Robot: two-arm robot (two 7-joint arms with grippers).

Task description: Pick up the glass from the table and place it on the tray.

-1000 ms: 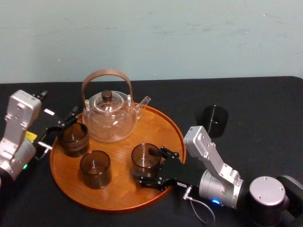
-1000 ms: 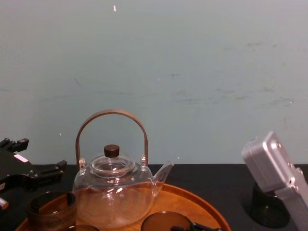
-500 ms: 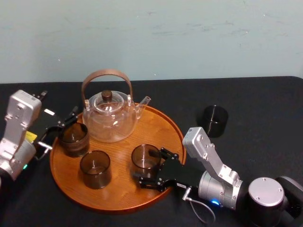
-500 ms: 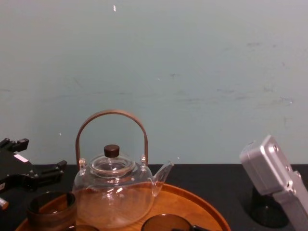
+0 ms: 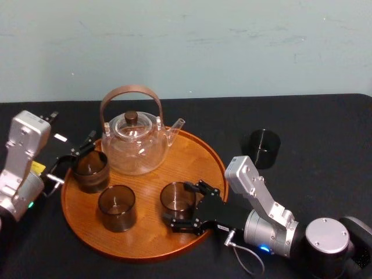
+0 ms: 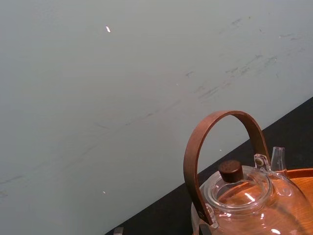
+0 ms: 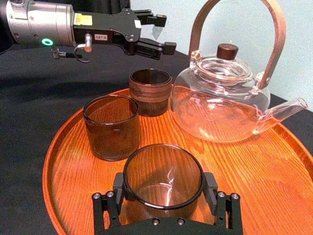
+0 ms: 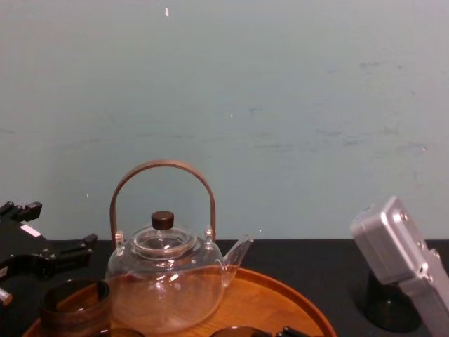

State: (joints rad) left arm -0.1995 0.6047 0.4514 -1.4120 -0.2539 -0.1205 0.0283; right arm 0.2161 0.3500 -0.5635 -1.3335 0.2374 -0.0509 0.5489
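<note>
Glass [image 7: 162,171] stands upright on the tray [image 7: 303,161], between the open fingers of my right gripper [image 7: 164,185] (left gripper [image 7: 164,33], fingers apart, sits opposite).

Bare wood lies open on the tray [image 5: 197,154] to the right of the teapot [image 5: 135,148], whose tall hoop handle bars the back. The left half holds a far glass [image 5: 90,170] and a near glass [image 5: 117,207], the left gripper [image 5: 75,154] spread wide beside the far one; the right gripper [image 5: 176,203] is open around a third glass [image 5: 174,195] near the front. A dark cup [image 5: 264,148] stands on the table [image 5: 325,133] to the right
</note>
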